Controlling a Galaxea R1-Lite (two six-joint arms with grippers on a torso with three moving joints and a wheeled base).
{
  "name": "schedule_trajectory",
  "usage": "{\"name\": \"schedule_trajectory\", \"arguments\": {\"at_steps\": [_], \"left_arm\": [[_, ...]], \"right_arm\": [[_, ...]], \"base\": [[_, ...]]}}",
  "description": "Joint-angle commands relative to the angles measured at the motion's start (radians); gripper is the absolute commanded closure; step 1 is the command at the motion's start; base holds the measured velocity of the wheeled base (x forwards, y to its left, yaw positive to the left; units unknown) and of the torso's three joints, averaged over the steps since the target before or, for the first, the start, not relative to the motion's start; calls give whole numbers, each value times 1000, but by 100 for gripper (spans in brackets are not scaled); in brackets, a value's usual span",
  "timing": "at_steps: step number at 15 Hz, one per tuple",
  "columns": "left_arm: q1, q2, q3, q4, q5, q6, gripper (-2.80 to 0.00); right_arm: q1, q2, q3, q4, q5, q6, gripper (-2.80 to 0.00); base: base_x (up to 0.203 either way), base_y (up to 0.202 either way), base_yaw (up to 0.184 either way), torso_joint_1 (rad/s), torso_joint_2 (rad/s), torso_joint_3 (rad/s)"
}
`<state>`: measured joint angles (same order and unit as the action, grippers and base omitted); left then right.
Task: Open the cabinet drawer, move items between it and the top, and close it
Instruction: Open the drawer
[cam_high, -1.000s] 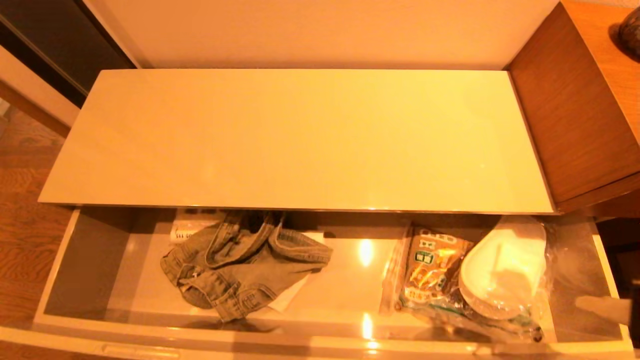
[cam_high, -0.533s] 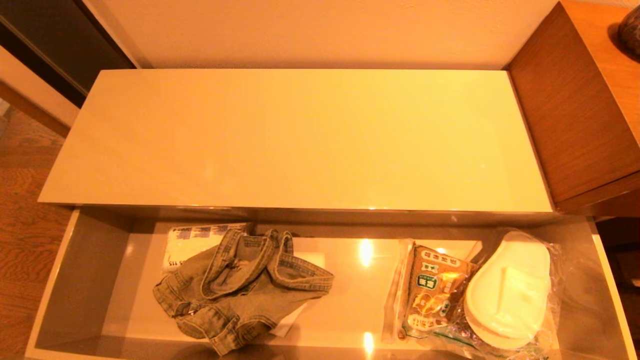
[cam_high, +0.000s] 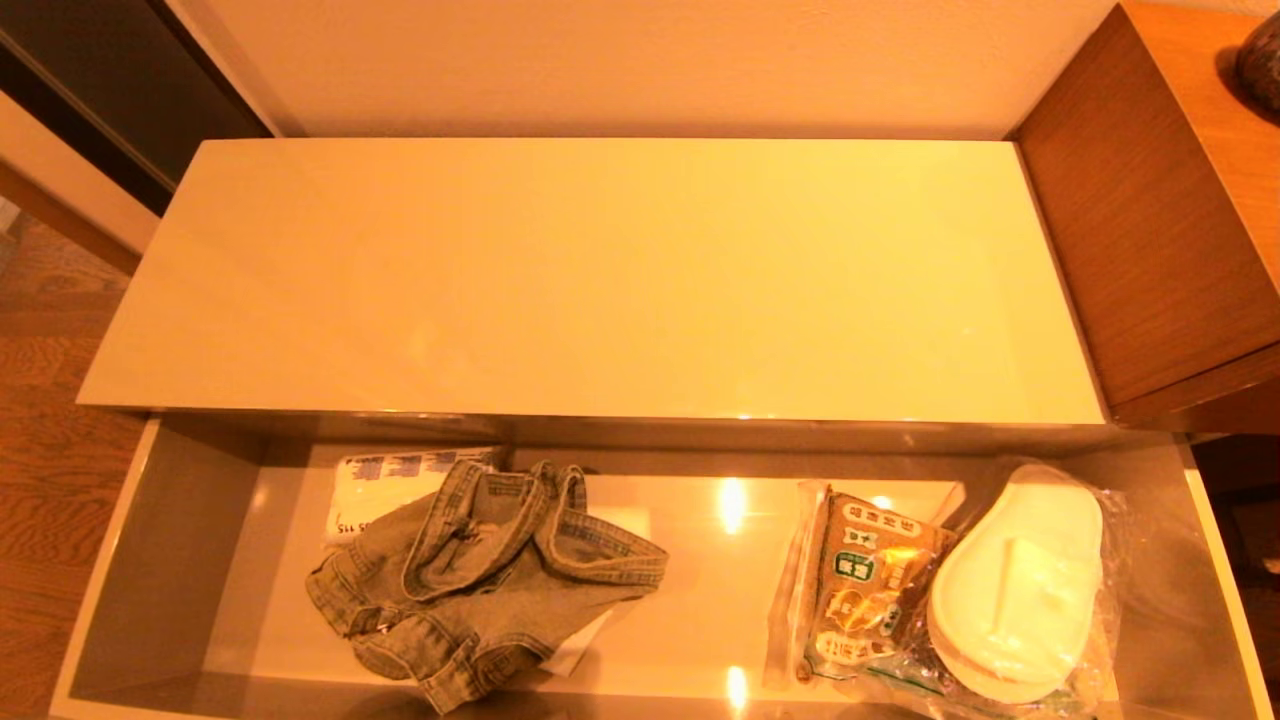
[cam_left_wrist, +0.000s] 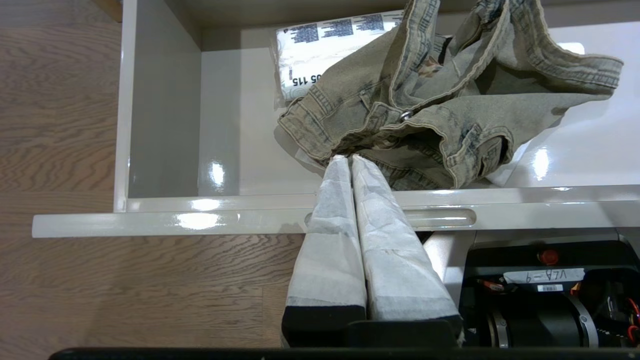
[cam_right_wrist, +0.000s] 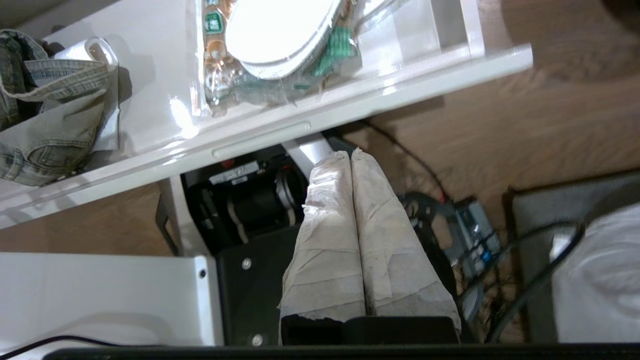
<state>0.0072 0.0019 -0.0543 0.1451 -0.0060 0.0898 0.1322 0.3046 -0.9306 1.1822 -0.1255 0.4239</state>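
The drawer (cam_high: 165, 560) is seen pulled out, below the near edge of the glossy beige top (cam_high: 600, 280) of the cabinet (cam_high: 620, 428); nothing is seen on the top. In the drawer's left half a crumpled grey-green denim garment (cam_high: 480, 580) is lying, partly over a white tissue pack (cam_high: 385, 480) with black print. In the right half the white slippers (cam_high: 1015, 580) in clear wrap are resting against and partly over a brown printed food bag (cam_high: 860, 580).

The left gripper (cam_left_wrist: 350, 159) is held above the drawer's front panel (cam_left_wrist: 200, 220), its taped fingers pressed together and empty, tips in line with the garment's near hem. The right gripper (cam_right_wrist: 350, 152) is held off the drawer's near right side, over the robot base, fingers likewise closed on nothing.

The denim is judged soft, limp and light; it will sag and drape, so a thick seam or the waistband fold is the best place for a pinch. The slippers are judged light and flat; the wrap is slick and crinkly, so a grip across the pack's edge is advised, clear of the food bag.
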Motion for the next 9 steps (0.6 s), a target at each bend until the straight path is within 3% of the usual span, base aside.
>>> {"name": "schedule_trajectory", "arguments": {"at_steps": [1,6,9], "left_arm": [[0,0,-1,2,0,2,0],[0,0,1,2,0,1,0],[0,0,-1,1,0,1,0]], "right_arm": [[0,-10,15,-5,-2,-15,0],[2,-27,74,-19,9,-181,0],[1,-24,121,-46,9,-206,0]], "base": [[0,0,0,0,0,0],[0,0,0,0,0,0],[0,0,0,0,0,0]]}}
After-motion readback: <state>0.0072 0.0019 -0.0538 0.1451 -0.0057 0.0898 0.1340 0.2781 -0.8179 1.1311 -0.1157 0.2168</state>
